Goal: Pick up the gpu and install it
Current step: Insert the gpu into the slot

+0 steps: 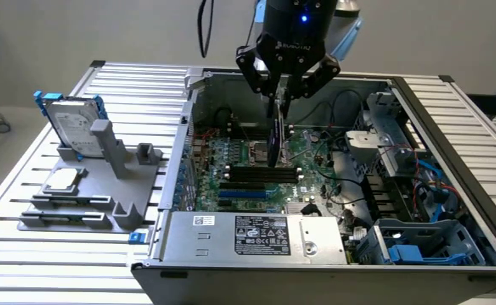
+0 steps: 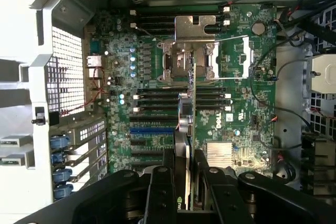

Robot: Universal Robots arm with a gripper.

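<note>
My gripper [image 1: 283, 95] hangs over the open computer case [image 1: 180, 159], shut on the gpu [image 1: 275, 143]. The card is held on edge and points down at the green motherboard [image 1: 231, 155]; its lower end is near the black memory slots [image 1: 265, 173]. In the wrist view the gpu [image 2: 184, 145] is edge-on between my black fingers [image 2: 164, 182], with its thin green board edge reaching toward the CPU socket [image 2: 189, 61]. The blue expansion slots [image 2: 152, 129] lie just beside the card. I cannot tell whether the card touches the board.
A grey fixture [image 1: 103, 197] on the slatted table at the exterior view's left holds a silver hard drive with blue frame [image 1: 72, 124]. A power supply [image 1: 257, 235] closes the case's near side. Cables and drive cages [image 1: 418, 241] crowd the exterior view's right.
</note>
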